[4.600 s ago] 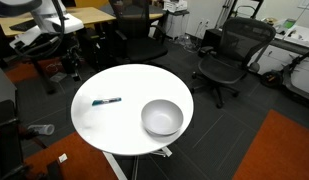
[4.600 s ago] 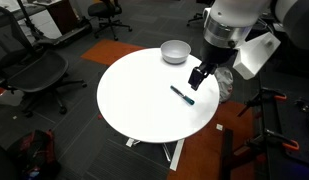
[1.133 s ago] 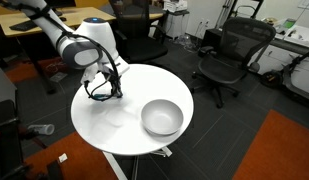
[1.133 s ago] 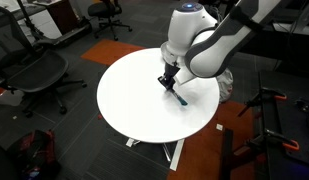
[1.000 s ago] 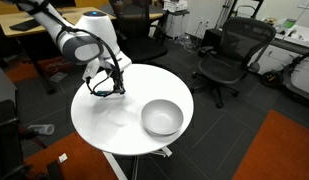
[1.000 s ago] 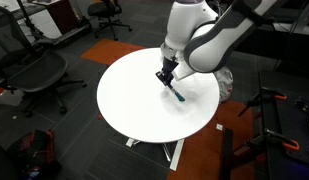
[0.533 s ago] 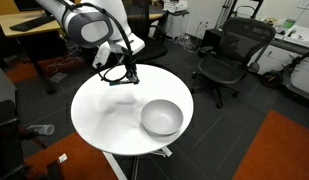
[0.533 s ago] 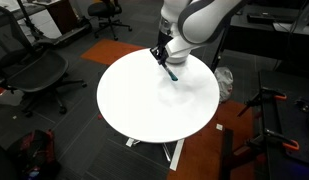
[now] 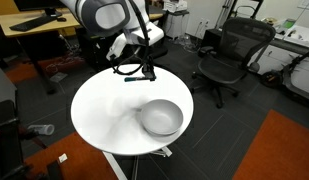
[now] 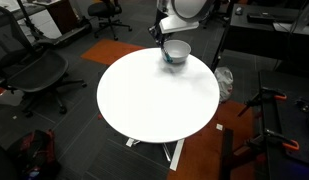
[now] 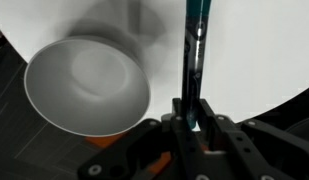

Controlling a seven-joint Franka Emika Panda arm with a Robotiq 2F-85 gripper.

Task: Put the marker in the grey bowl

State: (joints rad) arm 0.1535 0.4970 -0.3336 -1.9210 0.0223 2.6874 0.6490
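My gripper (image 11: 191, 122) is shut on the marker (image 11: 195, 60), a thin blue-teal stick that points away from the jaws over the white table (image 11: 259, 60). The grey bowl (image 11: 86, 85) is left of the marker in the wrist view, empty and upright. In both exterior views the gripper (image 9: 147, 72) (image 10: 162, 38) hangs above the round table (image 9: 94, 115) (image 10: 144, 100). It is up and to the left of the bowl (image 9: 162, 117) in one exterior view, and just before the bowl (image 10: 180, 47) in the other.
Black office chairs (image 9: 229, 55) (image 10: 34, 70) stand around the table. Desks with equipment (image 9: 39, 25) lie behind the arm. Orange carpet (image 9: 284, 145) borders the dark floor. The bowl sits close to the table's edge.
The gripper has carried the marker up off the table and across it toward the bowl over the last second. The bowl has not moved.
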